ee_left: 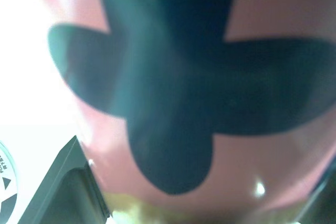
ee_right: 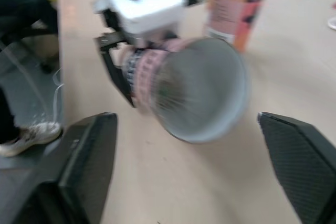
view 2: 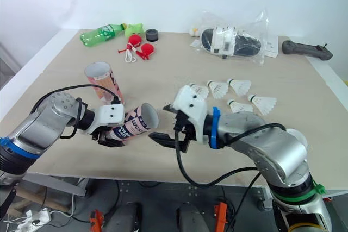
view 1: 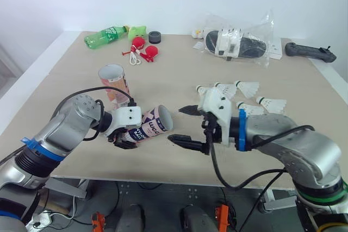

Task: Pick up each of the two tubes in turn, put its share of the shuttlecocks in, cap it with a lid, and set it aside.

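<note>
I log the left pincer [view 1: 124,137] closed around a pink printed tube [view 1: 152,125], pinching it near its closed end. The tube lies on its side close to the front edge of the worktop [view 1: 174,69], its open mouth turned toward the robot's right. In the left wrist view the tube's pink wall with a dark printed figure sits hard against the camera. The right pincer [view 1: 176,125] stands just beside that open mouth, facing it, with its two black fingers [ee_right: 84,166] spread wide and nothing between them. In the right wrist view the mouth sits between the two fingers, and I see a shuttlecock's feathered skirt inside it. I cannot tell whether the upper finger touches the rim. A second tube [view 1: 113,82] stands upright behind the left pincer, open end up, apart from the held one. The loose shuttlecocks [view 1: 247,87] lie in a cluster on the worktop behind the right forearm, well clear of both pincers; I count at least four, the nearest partly hidden by the wrist housing. Along the far edge I note a green bottle [view 1: 106,36], a pair of red items [view 1: 143,47], a small black ring [view 1: 155,37], a clear plastic bag [view 1: 239,42] with dark contents and a black handle [view 1: 310,51].
</note>
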You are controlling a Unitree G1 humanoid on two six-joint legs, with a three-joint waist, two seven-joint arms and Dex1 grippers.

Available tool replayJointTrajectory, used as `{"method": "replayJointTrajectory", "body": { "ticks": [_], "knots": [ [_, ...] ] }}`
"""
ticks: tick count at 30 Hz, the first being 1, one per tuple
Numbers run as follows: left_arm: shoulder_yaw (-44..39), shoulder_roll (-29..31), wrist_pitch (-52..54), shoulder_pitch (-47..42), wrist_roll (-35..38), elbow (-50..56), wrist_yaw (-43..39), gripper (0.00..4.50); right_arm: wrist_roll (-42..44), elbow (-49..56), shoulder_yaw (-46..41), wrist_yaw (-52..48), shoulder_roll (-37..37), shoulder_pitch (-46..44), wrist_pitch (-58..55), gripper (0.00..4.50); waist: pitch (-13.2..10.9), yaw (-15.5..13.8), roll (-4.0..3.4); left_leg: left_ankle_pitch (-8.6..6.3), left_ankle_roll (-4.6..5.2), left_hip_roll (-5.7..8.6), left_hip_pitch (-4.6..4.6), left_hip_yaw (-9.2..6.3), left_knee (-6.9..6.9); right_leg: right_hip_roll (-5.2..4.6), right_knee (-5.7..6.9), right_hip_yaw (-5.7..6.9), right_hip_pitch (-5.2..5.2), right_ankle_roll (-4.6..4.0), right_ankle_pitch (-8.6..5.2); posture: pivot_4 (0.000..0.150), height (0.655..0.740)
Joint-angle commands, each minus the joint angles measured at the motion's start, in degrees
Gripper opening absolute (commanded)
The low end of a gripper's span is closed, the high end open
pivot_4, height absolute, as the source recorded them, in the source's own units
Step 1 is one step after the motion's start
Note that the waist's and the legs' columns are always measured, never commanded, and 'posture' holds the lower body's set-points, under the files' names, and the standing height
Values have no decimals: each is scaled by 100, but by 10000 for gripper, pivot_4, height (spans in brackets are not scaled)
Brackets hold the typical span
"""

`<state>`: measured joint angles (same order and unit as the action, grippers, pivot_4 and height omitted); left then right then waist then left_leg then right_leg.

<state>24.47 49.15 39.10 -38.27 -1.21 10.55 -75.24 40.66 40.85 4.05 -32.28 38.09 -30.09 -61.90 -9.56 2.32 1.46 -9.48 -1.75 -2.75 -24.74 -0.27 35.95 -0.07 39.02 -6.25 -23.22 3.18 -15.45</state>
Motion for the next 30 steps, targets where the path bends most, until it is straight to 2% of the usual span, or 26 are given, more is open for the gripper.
{"method": "replayJointTrajectory", "body": {
  "ticks": [1,6,12,17,30],
  "knots": [
    [219,-83,24,132,-25,-37,-1,32863,-257,0,-470,427,22,118,142,44572,0,-1,0,0,0,0,-1,0,0,0,0,0,0,0,0,1500,7400],
    [213,-141,18,115,-35,-80,9,32863,-1717,-1113,149,1319,-7,77,666,44572,1,2,2,1,1,6,3,6,1,-8,0,-2,-2,1,1,1500,7400],
    [206,-188,21,101,-69,-107,4,32863,-2834,-2825,591,2189,-1187,-9,1712,44572,6,7,-12,5,8,11,-1,7,-8,-8,0,-5,-4,4,0,1500,7400],
    [166,-154,67,137,-71,-32,4,32863,-3264,-4042,486,2597,-1989,-264,2483,44572,5,3,-13,7,10,16,-9,8,-9,-12,-2,-7,-5,15,-1,1500,7400],
    [130,-148,206,163,-56,81,39,32863,-3852,-6980,65,3071,-2821,-1433,4206,44572,4,36,-15,7,11,14,-3,6,-11,-9,-1,-7,-2,27,10,1500,7400]
  ]
}}
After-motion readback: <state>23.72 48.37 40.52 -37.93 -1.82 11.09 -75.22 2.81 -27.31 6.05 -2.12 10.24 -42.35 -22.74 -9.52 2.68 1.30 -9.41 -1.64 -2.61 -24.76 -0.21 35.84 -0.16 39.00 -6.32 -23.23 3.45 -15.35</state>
